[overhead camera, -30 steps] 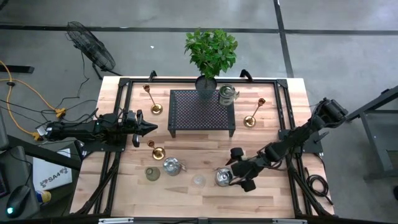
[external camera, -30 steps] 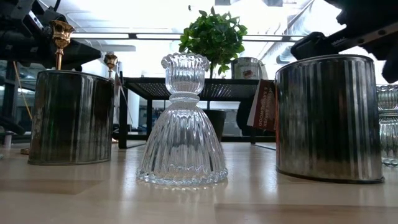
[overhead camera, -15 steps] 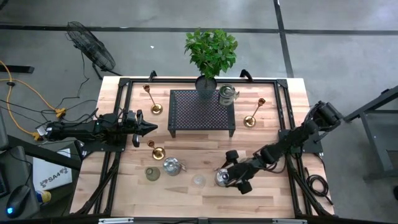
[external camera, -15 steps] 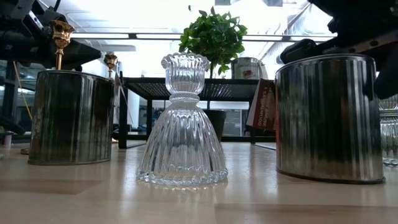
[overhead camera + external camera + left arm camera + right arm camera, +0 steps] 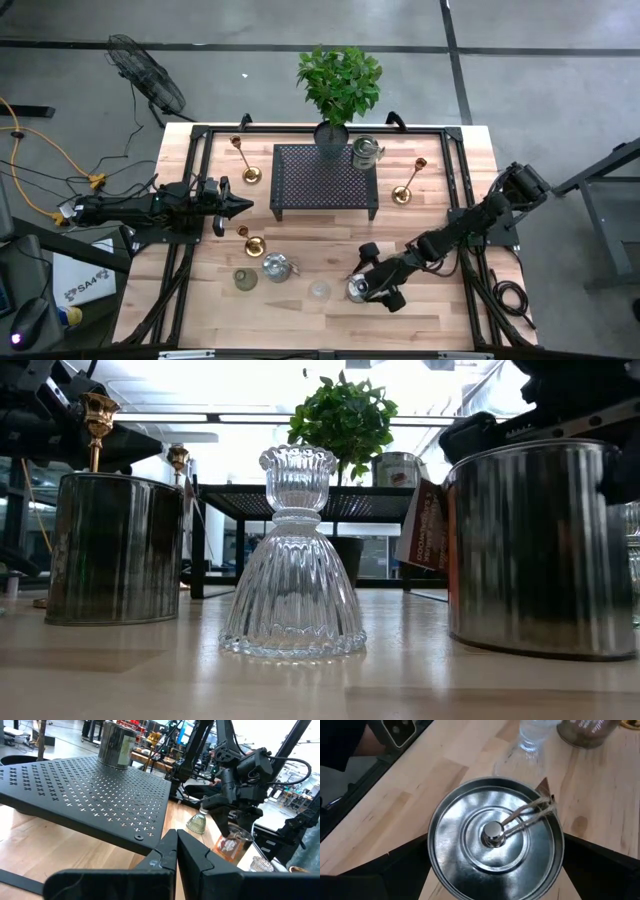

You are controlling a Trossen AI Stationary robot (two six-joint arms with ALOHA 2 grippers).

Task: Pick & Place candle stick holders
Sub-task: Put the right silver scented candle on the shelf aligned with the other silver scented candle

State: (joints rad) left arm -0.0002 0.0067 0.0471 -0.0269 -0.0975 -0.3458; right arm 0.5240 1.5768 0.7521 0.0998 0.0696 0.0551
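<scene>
A squat silver candle stick holder (image 5: pixel 356 288) stands on the table near its front edge, with a round lid, a knob and a twine tag (image 5: pixel 530 812). My right gripper (image 5: pixel 370 278) is open and slants down over it, one finger on each side of its wall. A clear glass holder (image 5: pixel 293 560) stands to its left. Beyond that are another silver one (image 5: pixel 276 267), a greenish one (image 5: pixel 245 279) and a brass stick (image 5: pixel 251 241). Two more brass sticks (image 5: pixel 246 162) (image 5: pixel 407 184) flank the black stand, which carries a silver holder (image 5: pixel 366 152). My left gripper (image 5: pixel 246 205) is shut, level, at the table's left. My right gripper straddles the silver holder's round wall (image 5: pixel 436 850), coming slanting down from the table's right. Its two fingers (image 5: pixel 402 870) lie close against opposite sides of the wall; I cannot tell whether they touch it. The holder stands upright on the table.
The black perforated stand (image 5: pixel 325 180) sits at the middle far side, with the potted plant (image 5: pixel 338 85) behind it. A black frame (image 5: pixel 462 190) runs round the table. Bare wood lies between the stand and the front row of holders.
My right gripper has moved a little toward the table's left edge and down, staying open, so that its fingers now reach along both sides of the silver holder. In the low view that holder has come slightly toward the near edge.
</scene>
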